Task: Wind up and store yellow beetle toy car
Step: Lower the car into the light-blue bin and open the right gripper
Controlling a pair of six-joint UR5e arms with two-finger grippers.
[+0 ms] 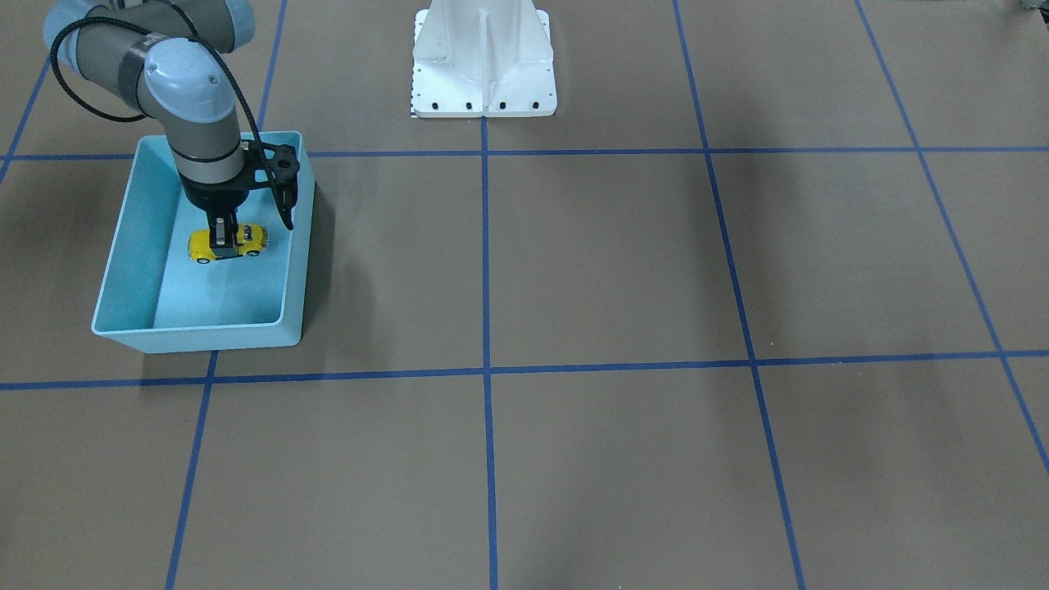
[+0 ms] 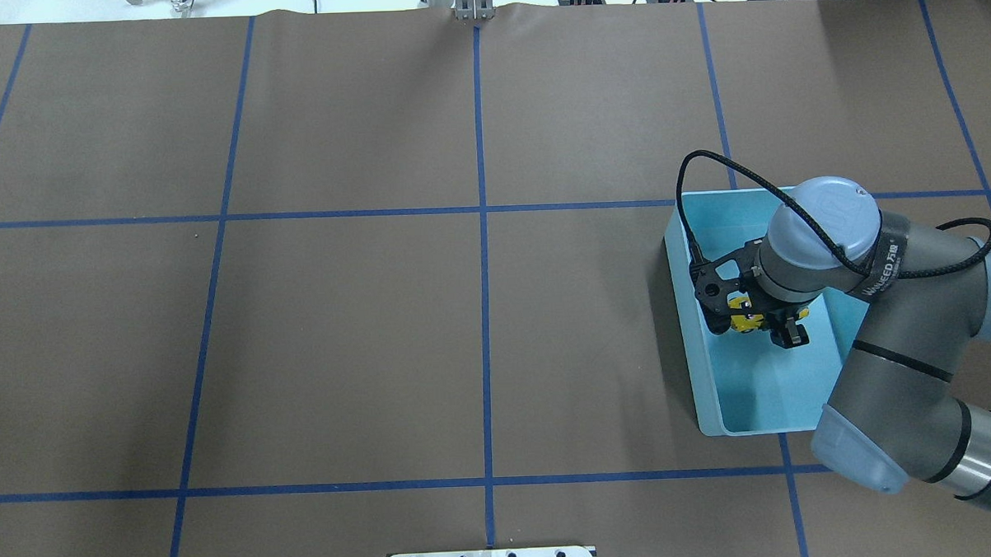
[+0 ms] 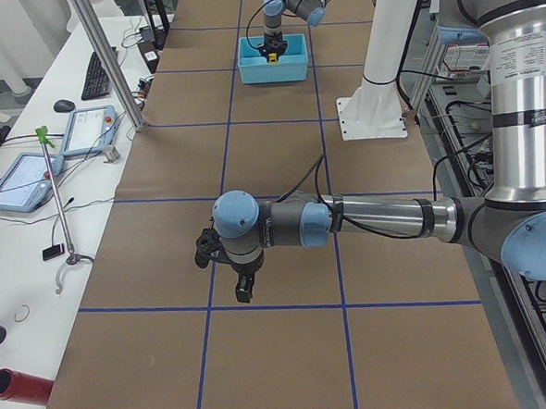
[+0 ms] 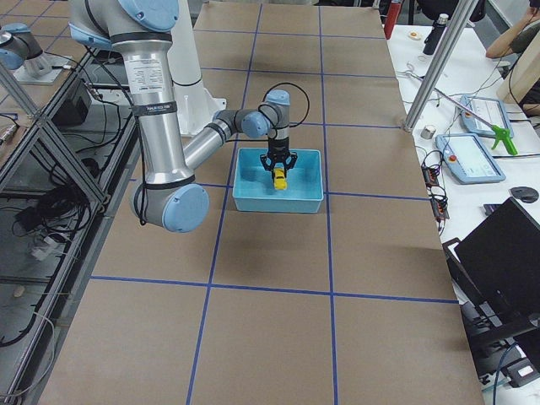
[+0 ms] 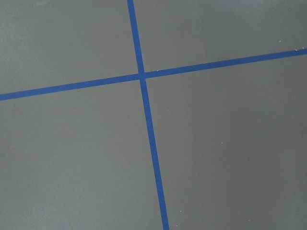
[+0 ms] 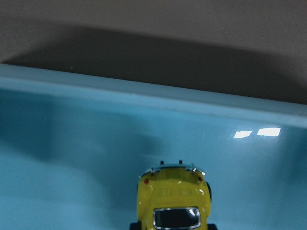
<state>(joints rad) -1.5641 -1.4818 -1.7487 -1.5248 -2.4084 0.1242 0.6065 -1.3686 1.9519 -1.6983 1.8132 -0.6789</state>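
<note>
Holding the yellow beetle toy car (image 1: 252, 240) across its middle, my right gripper (image 1: 223, 239) is closed down on it, low inside the light blue bin (image 1: 197, 336), roughly central between the walls. I can't tell if the wheels touch the bin floor.

Risks, my read:
- If I let go while the car hangs above the floor, it drops and may tip on its side
- If the spring is wound, freed wheels could shoot it into a wall and bounce it
- If the fingers cling to the glossy body on the way up, they drag the car back out
- The black camera bracket (image 1: 283, 168) sits near the bin wall facing the middle of the bench (image 1: 615, 262), so a sloppy retreat could shove the bin

My left gripper (image 3: 243, 288) hovers over bare bench well apart from this. It shows in the side view only, so I can't tell if it's open or closed.

Counts: one car, one bin, two grippers, one white pedestal (image 1: 483, 61)
</note>
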